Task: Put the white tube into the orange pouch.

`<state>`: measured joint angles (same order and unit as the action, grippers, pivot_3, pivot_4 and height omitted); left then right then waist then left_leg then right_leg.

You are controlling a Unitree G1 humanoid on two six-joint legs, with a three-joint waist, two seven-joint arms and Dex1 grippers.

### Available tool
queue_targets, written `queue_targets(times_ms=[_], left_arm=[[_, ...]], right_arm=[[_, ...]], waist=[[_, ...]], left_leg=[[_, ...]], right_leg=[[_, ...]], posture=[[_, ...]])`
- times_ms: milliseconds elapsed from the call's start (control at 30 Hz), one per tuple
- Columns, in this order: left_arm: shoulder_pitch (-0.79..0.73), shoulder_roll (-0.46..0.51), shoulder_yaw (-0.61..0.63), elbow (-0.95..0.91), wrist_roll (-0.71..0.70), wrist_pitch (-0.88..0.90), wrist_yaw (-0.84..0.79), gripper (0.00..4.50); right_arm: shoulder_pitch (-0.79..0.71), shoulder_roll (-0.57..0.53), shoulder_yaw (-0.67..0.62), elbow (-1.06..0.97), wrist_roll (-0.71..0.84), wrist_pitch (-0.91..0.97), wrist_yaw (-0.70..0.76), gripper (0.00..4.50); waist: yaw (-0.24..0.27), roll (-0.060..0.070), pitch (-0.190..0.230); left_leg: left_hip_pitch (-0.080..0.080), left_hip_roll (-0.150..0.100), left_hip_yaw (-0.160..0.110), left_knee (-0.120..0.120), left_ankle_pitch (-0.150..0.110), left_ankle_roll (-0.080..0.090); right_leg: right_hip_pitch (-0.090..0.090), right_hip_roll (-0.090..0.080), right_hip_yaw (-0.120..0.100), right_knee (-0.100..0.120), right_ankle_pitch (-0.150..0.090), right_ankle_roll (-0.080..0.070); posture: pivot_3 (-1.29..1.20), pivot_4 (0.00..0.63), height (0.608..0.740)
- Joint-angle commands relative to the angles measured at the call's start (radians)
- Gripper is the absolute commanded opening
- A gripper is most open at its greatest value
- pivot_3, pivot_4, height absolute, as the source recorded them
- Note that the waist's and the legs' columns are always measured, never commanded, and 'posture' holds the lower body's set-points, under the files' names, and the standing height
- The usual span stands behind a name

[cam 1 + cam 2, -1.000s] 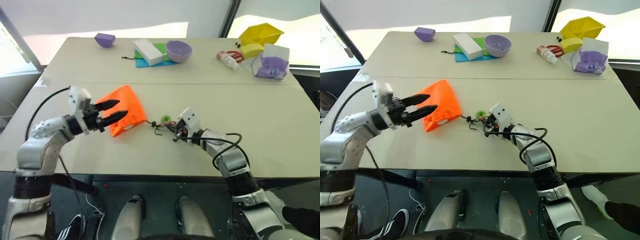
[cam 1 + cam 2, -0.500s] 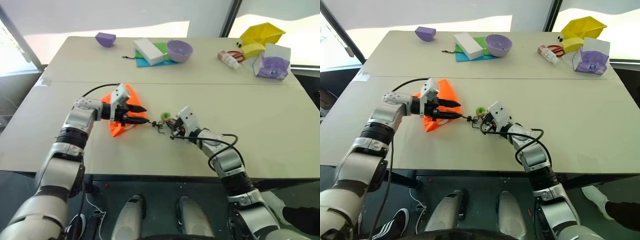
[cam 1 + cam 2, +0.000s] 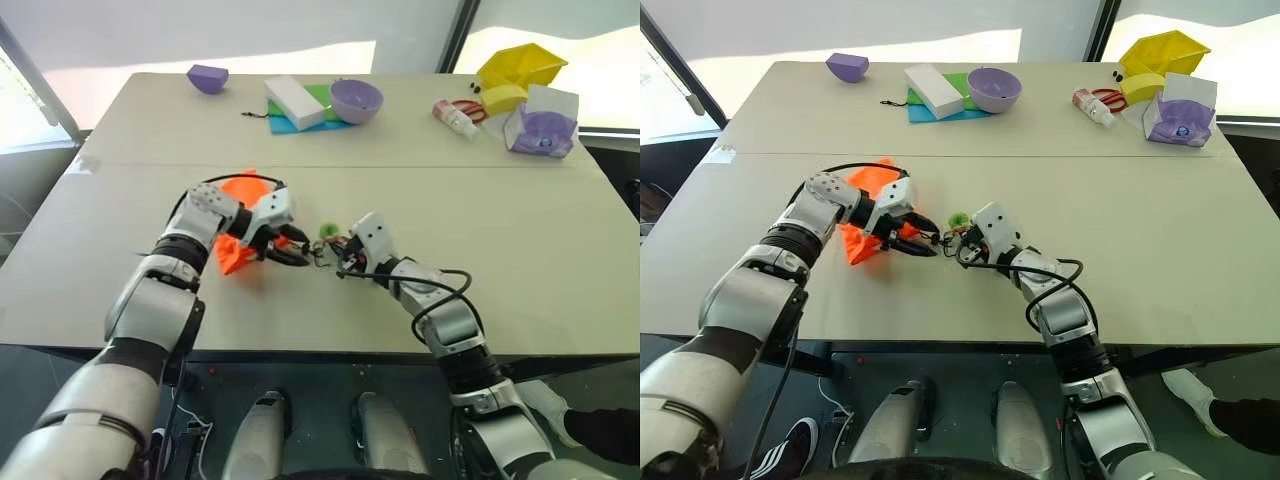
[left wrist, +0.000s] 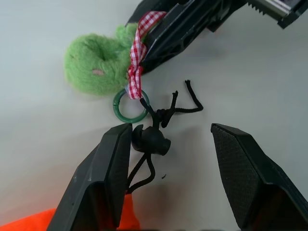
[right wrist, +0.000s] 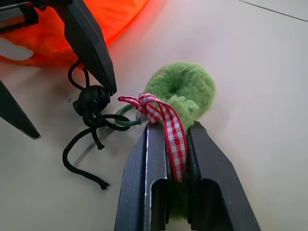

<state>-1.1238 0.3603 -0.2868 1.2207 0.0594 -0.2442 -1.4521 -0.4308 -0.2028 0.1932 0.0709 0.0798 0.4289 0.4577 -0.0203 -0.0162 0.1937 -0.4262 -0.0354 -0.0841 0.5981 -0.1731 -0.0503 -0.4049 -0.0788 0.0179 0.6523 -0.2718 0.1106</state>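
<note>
Pale table under bright awning, with spare clutter left along the far edge: a white block, a purple bowl, a small bottle. Nearer, at the left, lay the orange pouch, crumpled flat, mouth turned rightward. Showed a pale patch on the pouch's outside, likely not the white tube, though not told for certain. Stood half open, the left gripper, straddling the black cord stopper, one finger touching it, probably so as to slide it along the cord. Lay beside it a green ring and fuzzy pom-pom. Stayed out at the right the right gripper, clamped tight on the checked ribbon, seemingly to anchor the cord against a pull. Found no readable writing or brand anywhere
</note>
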Motion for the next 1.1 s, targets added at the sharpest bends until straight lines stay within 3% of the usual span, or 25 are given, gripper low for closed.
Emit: queue_targets(times_ms=[33, 400, 500, 867, 1000, 1100], left_arm=[[-0.031, -0.007, 0.015, 0.01, 0.027, -0.021, 0.022, 2.78], [-0.033, -0.002, 0.022, 0.03, 0.079, -0.07, 0.062, 2.78], [-0.024, -0.003, 0.019, 0.029, 0.09, -0.093, 0.08, 1.99], [-0.022, 0.0, 0.015, 0.033, 0.11, -0.108, 0.06, 1.99], [-0.016, -0.001, 0.013, 0.031, 0.12, -0.128, 0.081, 0.6], [-0.014, -0.002, 0.017, 0.034, 0.12, -0.127, 0.08, 0.6]], right_arm=[[0.001, 0.009, 0.0, -0.05, -0.004, -0.015, -0.007, 0.0], [0.003, 0.013, 0.002, -0.054, -0.002, -0.01, -0.007, 0.0], [0.002, 0.015, 0.002, -0.059, -0.001, -0.006, -0.007, 0.0], [0.0, 0.013, 0.002, -0.08, 0.002, 0.008, -0.005, 0.0], [0.001, 0.014, 0.003, -0.083, 0.003, 0.009, -0.004, 0.0], [-0.002, 0.013, 0.003, -0.084, 0.003, 0.012, -0.004, 0.0]], waist=[[0.0, 0.0, 0.0], [-0.001, 0.0, 0.0], [-0.001, 0.0, 0.0], [-0.002, 0.0, 0.0], [-0.001, 0.0, 0.0], [-0.001, 0.0, 0.0]], left_leg=[[0.0, 0.0, 0.0, 0.0, 0.0, 0.0], [0.0, 0.0, 0.0, 0.001, 0.0, 0.0], [0.0, 0.0, 0.0, 0.001, 0.0, 0.0], [0.0, 0.0, 0.0, 0.001, 0.0, 0.0], [0.0, 0.0, 0.0, 0.001, 0.0, 0.0], [0.0, 0.0, 0.0, 0.003, 0.0, 0.0]], right_leg=[[0.0, 0.0, 0.0, 0.0, 0.0, 0.0], [0.0, 0.0, 0.0, 0.001, 0.0, 0.0], [0.0, 0.0, 0.0, 0.002, 0.0, 0.0], [0.0, 0.0, 0.0, 0.002, 0.0, 0.0], [0.0, 0.0, 0.0, 0.003, 0.0, 0.0], [0.0, 0.0, 0.0, 0.004, 0.0, 0.0]], posture=[[0.0, 0.15, 0.74], [0.0, 0.15, 0.74], [0.0, 0.15, 0.74], [0.0, 0.15, 0.74], [0.0, 0.15, 0.74], [0.0, 0.15, 0.74]])
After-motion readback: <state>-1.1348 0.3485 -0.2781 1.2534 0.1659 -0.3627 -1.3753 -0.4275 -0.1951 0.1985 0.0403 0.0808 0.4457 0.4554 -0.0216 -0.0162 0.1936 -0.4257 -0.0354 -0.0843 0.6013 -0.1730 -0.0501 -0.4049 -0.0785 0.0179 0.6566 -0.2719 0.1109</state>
